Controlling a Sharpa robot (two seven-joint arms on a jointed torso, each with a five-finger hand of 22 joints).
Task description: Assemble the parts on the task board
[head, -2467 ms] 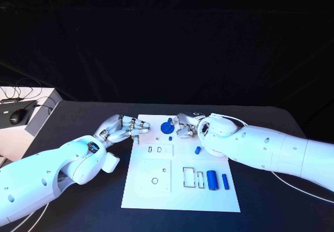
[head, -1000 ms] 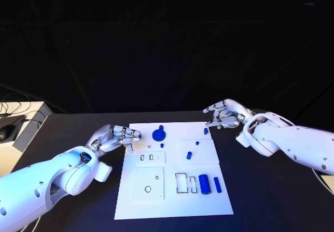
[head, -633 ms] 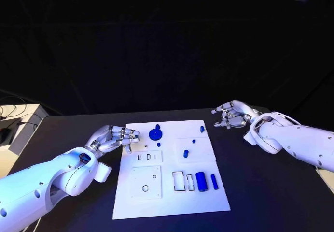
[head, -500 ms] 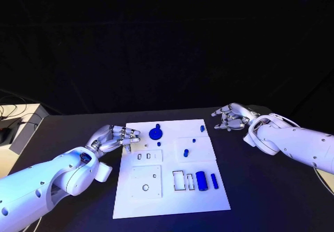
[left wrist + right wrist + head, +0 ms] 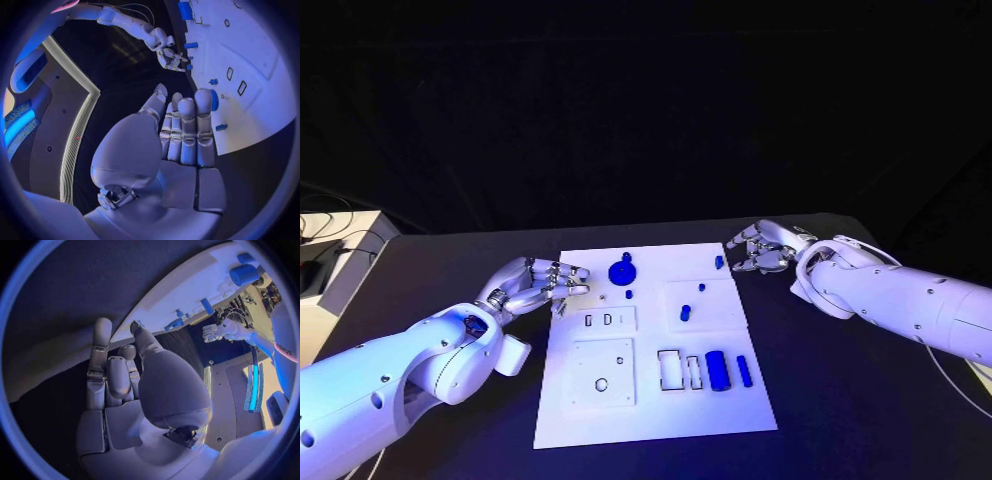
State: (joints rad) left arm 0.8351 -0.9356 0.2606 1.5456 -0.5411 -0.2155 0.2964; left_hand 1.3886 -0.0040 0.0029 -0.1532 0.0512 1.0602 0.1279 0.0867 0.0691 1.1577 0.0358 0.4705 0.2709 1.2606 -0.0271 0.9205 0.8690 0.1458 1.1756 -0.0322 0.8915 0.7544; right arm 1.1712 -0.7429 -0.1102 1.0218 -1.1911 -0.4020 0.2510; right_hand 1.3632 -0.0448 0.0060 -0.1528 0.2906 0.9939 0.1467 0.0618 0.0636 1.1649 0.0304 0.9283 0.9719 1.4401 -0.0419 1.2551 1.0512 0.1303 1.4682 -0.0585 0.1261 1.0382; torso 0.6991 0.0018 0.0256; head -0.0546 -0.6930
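The table [image 5: 444, 270] carries the white board [image 5: 653, 415], which lies between my two hands, and from how the pieces sit I judge the job barely past its start. My left hand [image 5: 538, 283] hovers at the board's far-left edge with its fingers [image 5: 187, 130] held close together and straight, gripping nothing that I can see. My right hand [image 5: 764, 248] hovers just off the board's far-right corner, fingers [image 5: 100, 365] loosely curled, and whether anything small is pinched there I cannot tell. Just beyond my left fingertips stands the round blue knob [image 5: 622, 270], seemingly seated on the board. Farther from both hands, toward my body, a thick blue cylinder [image 5: 715, 369] and a thin blue rod [image 5: 743, 371] lie loose beside two rectangular slots that look unfilled. A short blue peg [image 5: 685, 313] lies in the middle, well apart from either hand, and a small blue piece [image 5: 720, 262] sits just beside my right fingers. The tiny bits near the knob are too small to identify.
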